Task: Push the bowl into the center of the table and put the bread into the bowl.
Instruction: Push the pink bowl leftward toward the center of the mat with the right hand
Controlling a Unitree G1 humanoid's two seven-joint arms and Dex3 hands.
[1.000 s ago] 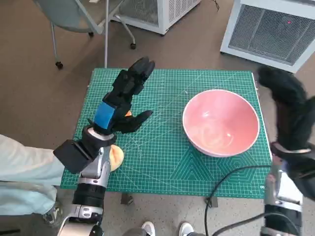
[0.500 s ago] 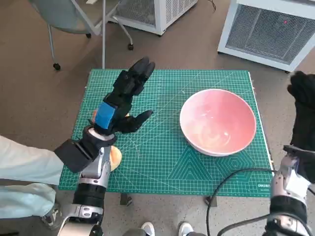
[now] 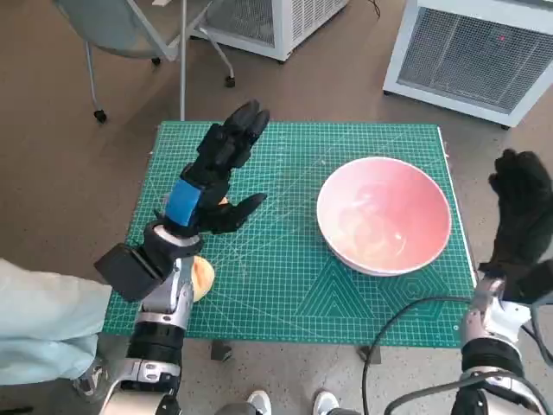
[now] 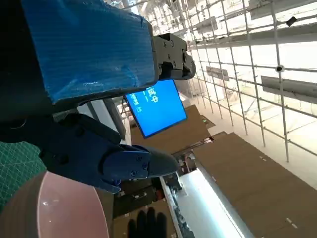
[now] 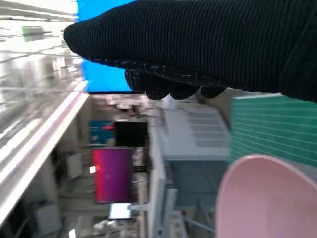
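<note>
Head view: bowl (pink) beside right hand.

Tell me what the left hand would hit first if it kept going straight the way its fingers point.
Probably nothing on the table: the left hand points over the green mat's far edge, away from the pink bowl, toward the white box right of the chair. Depth is unclear.

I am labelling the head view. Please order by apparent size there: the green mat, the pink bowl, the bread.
1. Green mat, the largest.
2. Pink bowl, clearly smaller than the mat.
3. Bread, the smallest as seen, but the left arm hides most of it, so its full size cannot be judged.
</note>
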